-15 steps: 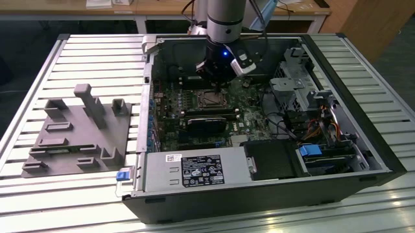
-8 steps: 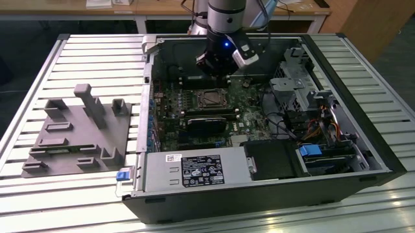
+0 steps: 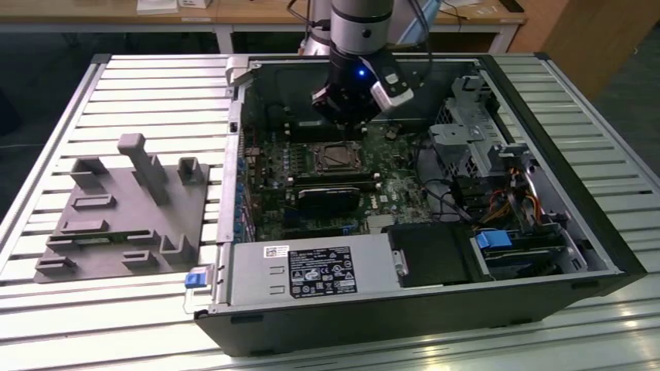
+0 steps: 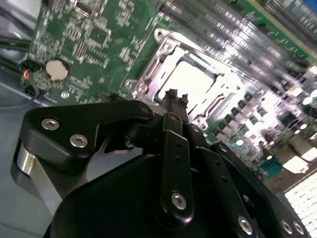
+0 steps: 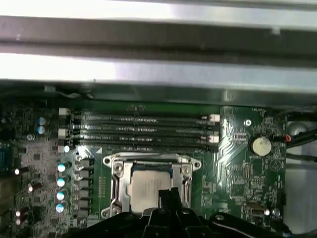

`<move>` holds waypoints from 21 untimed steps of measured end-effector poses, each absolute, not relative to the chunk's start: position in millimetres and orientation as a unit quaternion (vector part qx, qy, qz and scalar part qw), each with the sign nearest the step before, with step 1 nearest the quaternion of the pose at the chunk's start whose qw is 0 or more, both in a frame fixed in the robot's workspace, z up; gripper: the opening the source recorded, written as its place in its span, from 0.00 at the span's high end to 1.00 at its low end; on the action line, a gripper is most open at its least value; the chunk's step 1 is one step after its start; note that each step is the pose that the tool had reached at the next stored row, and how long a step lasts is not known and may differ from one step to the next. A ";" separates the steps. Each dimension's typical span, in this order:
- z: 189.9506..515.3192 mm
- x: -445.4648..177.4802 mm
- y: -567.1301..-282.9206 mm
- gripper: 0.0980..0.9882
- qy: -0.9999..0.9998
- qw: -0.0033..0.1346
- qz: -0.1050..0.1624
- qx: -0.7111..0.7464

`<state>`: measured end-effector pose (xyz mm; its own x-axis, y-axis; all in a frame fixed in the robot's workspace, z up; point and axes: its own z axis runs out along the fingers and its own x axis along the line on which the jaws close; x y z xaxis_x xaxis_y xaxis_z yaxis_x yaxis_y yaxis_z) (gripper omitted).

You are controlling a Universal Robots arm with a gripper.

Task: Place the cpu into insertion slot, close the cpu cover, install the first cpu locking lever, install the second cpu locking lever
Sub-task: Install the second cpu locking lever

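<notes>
The cpu (image 5: 147,184) lies flat in the insertion slot (image 3: 338,157) on the green motherboard, its pale metal top showing through the window of the cpu cover (image 5: 118,181). The cover lies down flat around the chip. In the second wrist view the cpu (image 4: 194,79) and the cover's frame (image 4: 148,74) sit just beyond my fingertips. My gripper (image 4: 176,94) hangs over the slot's edge with its black fingers pressed together, shut and holding nothing. The exterior view has the gripper (image 3: 345,124) just behind the slot. How the locking levers stand I cannot tell.
Memory slots (image 5: 138,129) run behind the socket, and a coin battery (image 5: 260,145) sits beside it. A black rectangular block (image 3: 328,197) lies in front of the socket. The case wall (image 3: 235,154), drive cage (image 3: 464,139) and power supply (image 3: 309,270) surround it. A grey fixture (image 3: 124,209) stands outside.
</notes>
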<state>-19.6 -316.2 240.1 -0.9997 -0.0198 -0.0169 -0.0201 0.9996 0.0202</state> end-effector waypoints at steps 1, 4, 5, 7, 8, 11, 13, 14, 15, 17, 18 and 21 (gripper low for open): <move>240.0 -19.7 -319.0 0.99 1.000 0.008 0.010 -0.010; 240.0 -19.8 -326.6 0.99 1.000 0.008 0.010 -0.010; 240.0 -19.8 -328.6 0.99 1.000 0.008 0.010 -0.010; 239.8 -19.8 -331.7 0.99 1.000 0.008 0.010 -0.010; 239.6 -19.8 -332.4 0.99 1.000 0.008 0.011 -0.010; 238.7 -19.8 -333.8 0.99 1.000 0.008 0.014 -0.010; 237.6 -19.8 -335.3 0.99 1.000 0.008 0.022 -0.010; 237.2 -19.8 -336.6 0.99 1.000 0.008 0.026 -0.010; 236.9 -19.8 -338.5 0.99 1.000 0.008 0.029 -0.010; 236.5 -19.8 -342.6 0.99 0.999 0.008 0.029 -0.010; 236.5 -19.8 -344.6 0.99 0.999 0.008 0.029 -0.010; 236.4 -19.8 -351.3 0.99 0.999 0.008 0.029 -0.010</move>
<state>-19.8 -351.3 236.4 -0.9997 -0.0190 -0.0173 -0.0200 0.9981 0.0581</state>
